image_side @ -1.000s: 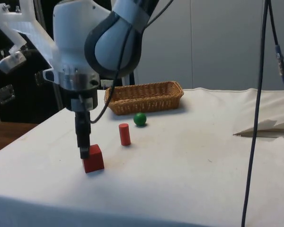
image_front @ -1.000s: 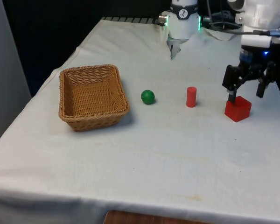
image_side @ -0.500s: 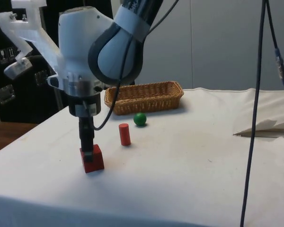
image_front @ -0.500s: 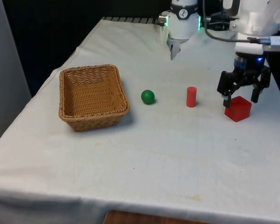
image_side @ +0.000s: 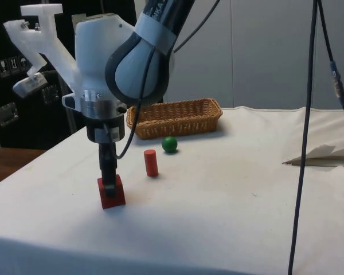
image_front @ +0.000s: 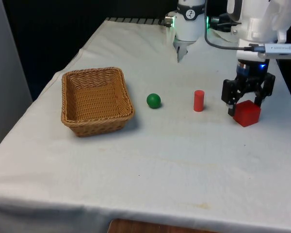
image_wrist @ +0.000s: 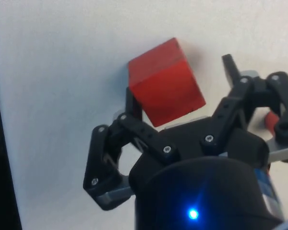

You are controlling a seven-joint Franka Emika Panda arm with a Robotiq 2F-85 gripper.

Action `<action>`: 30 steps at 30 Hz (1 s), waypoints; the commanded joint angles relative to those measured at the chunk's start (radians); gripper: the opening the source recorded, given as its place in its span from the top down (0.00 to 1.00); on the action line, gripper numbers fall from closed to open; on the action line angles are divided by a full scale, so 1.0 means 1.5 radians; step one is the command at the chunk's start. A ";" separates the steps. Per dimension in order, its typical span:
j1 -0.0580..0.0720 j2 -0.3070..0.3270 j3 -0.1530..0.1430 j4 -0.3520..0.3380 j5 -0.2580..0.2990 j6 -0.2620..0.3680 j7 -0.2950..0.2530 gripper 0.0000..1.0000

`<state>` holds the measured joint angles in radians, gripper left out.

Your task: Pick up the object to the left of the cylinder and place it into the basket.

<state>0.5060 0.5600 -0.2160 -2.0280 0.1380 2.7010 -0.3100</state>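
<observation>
While the gripper (image_front: pixel 244 106) straddles it with fingers spread, the red cube (image_front: pixel 247 113) sits glossy, sharp-edged.

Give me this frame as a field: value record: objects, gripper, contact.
basket: wicker basket, at the front view's left, nothing visible inside
ball: green ball, between basket and cylinder
cylinder: red cylinder, upright
cube: red cube, on the white cloth, at the front view's right of the cylinder
gripper: gripper low over the cube, open, fingers straddling it
contact: cube rests on the cloth, not lifted
</observation>
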 commanded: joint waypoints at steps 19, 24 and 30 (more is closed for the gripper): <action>-0.005 -0.009 -0.002 -0.005 0.003 0.001 -0.008 0.98; -0.002 -0.022 -0.013 -0.008 -0.001 -0.009 -0.010 0.98; -0.001 -0.040 -0.019 -0.009 -0.002 -0.024 -0.011 0.98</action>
<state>0.5050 0.5000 -0.2450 -2.0410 0.1350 2.6650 -0.3270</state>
